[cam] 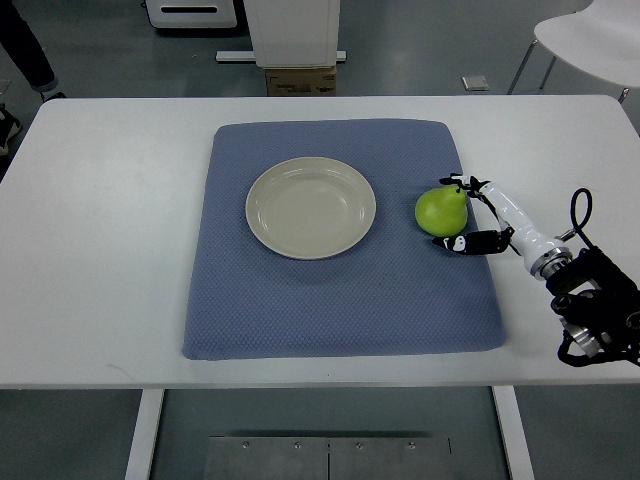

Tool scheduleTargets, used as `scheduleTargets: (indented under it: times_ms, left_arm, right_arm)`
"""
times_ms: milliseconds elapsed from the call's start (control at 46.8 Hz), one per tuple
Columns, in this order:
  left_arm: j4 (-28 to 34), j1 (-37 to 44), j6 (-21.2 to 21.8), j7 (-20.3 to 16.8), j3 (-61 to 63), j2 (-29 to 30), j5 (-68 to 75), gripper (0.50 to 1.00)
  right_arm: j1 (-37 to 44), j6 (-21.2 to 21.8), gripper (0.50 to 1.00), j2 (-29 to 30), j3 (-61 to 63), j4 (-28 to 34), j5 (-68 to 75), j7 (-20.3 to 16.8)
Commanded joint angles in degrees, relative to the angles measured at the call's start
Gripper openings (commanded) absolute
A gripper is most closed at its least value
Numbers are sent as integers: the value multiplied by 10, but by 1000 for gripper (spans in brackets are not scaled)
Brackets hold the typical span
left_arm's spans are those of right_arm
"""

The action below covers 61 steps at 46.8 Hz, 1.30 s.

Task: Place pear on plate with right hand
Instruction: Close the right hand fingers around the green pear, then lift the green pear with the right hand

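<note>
Right hand (478, 212) enters from the right edge at 4 o'clock; fingers (462, 243) spread apart around the green pear (441, 212), bracketing it above and below; firm contact not discernible. Pear lies on the blue mat (340, 300), at 3 o'clock of the empty beige plate (311, 207), apart from its rim. White table (100, 250) underneath.

No readable text, label, brand, number or sign anywhere.

The right arm enters from the lower right edge, angled up and leftward; its right hand (468, 212) has mostly black fingers (500, 200) with white patches spread wide apart
</note>
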Motion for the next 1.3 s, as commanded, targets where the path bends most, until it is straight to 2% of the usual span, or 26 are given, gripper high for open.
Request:
scheduleTargets:
  times_ms: [0, 171, 363, 470, 770, 1026, 1154, 1283]
  left_arm:
    - [0, 0, 0, 0, 0, 0, 0, 1000]
    - [0, 0, 0, 0, 0, 0, 0, 1000]
    - [0, 0, 0, 0, 0, 0, 0, 1000]
    - [0, 0, 0, 0, 0, 0, 0, 1000]
    - [0, 0, 0, 0, 0, 0, 0, 1000]
    - [0, 0, 0, 0, 0, 0, 0, 1000]
    - [0, 0, 0, 0, 0, 0, 0, 1000]
    - [0, 0, 0, 0, 0, 0, 0, 1000]
  right_arm:
    - [5, -14, 908, 1, -12, -1, 0, 1]
    - [19, -30, 862, 15, -38, -1, 0, 1]
    - [34, -31, 659, 17, -63, -1, 0, 0]
    - [35, -30, 502, 16, -63, -1, 1, -7]
    - [43, -29, 500, 16, -63, 0, 7, -19]
    - [81, -25, 500, 8, -61, 5, 11, -20]
    - [111, -16, 500, 7, -62, 4, 15, -27]
    - [139, 11, 500, 4, -59, 0, 16, -36]
